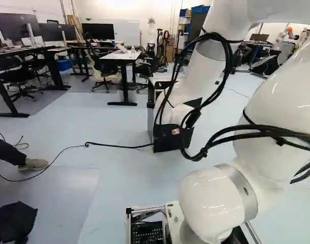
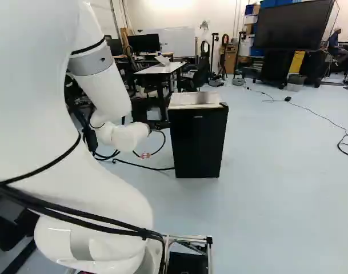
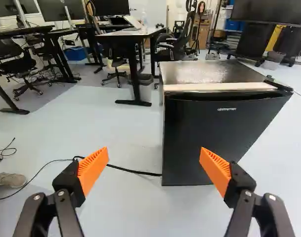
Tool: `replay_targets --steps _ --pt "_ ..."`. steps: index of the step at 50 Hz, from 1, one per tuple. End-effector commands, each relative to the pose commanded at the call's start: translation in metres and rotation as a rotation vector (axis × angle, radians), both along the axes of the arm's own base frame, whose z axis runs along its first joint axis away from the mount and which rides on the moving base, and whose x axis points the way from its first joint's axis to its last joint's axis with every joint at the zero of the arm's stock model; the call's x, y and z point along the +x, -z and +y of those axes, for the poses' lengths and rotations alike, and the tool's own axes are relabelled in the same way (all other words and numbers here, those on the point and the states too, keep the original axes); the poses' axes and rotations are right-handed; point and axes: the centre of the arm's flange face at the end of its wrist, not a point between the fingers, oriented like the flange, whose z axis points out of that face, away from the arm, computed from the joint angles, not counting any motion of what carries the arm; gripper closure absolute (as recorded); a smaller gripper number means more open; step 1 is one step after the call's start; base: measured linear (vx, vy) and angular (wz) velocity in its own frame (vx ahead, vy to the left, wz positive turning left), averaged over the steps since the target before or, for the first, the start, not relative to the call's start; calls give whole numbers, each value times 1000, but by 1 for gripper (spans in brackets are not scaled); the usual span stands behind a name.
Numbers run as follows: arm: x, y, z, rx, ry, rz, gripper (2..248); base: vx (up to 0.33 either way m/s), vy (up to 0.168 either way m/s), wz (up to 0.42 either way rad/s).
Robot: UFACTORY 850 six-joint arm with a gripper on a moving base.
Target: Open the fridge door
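The black mini fridge (image 2: 198, 142) stands on the floor ahead of the arm, with its door shut. In the right base view my gripper (image 2: 158, 124) is a small dark shape beside the fridge's upper left edge, partly hidden by the white wrist. Seen from the wrist, the gripper (image 3: 153, 160) is open, its orange pads wide apart and nothing between them. The fridge door (image 3: 214, 136) lies ahead of the fingers, mostly toward the one at the right; no contact shows. The arm covers much of the fridge (image 1: 167, 142) in the left base view.
A black cable (image 3: 133, 171) runs along the floor to the fridge. Behind stand a white-topped desk (image 1: 121, 56), office chairs and more desks with monitors. A large screen (image 2: 294, 24) is at the far right. A person's shoe (image 1: 33, 164) shows on the floor at the left.
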Motion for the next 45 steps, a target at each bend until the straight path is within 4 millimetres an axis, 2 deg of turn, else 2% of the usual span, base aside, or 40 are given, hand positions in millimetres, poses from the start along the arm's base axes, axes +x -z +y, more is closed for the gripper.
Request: replay_targets --steps 22,45 --pt "25 -1 26 28 5 -14 3 0 0 0" --pt "40 -4 53 58 12 -48 3 0 0 0"
